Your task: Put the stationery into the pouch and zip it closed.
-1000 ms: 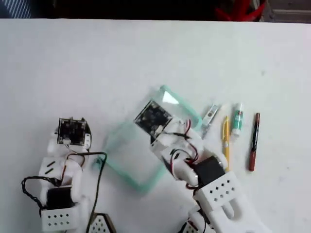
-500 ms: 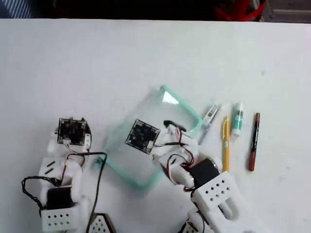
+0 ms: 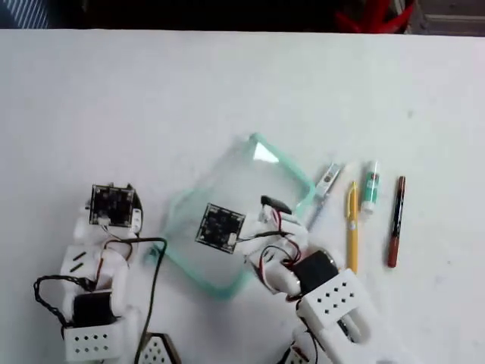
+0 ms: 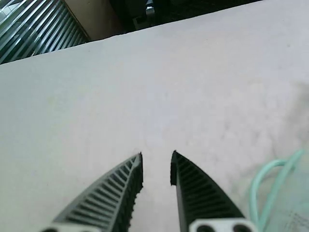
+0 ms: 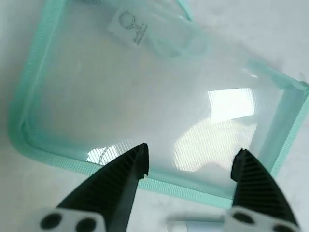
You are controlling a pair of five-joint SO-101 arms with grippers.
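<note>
Clear pouch (image 3: 258,171) partly hidden under arm (image 3: 333,296), right claw (image 5: 191,151) spread above it, left claw (image 4: 156,155) slightly parted.

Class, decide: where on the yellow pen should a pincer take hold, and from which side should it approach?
Probably mid-barrel on the yellow pen, coming straight down with the jaws across its width. It lies flat on the table, long and thin, with bare space on both sides there.

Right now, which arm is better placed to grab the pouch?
Right. The right gripper hangs open directly over the pouch, its fingertips above the teal edge. The left gripper sits over bare table beside the pouch, open only narrowly.
</note>
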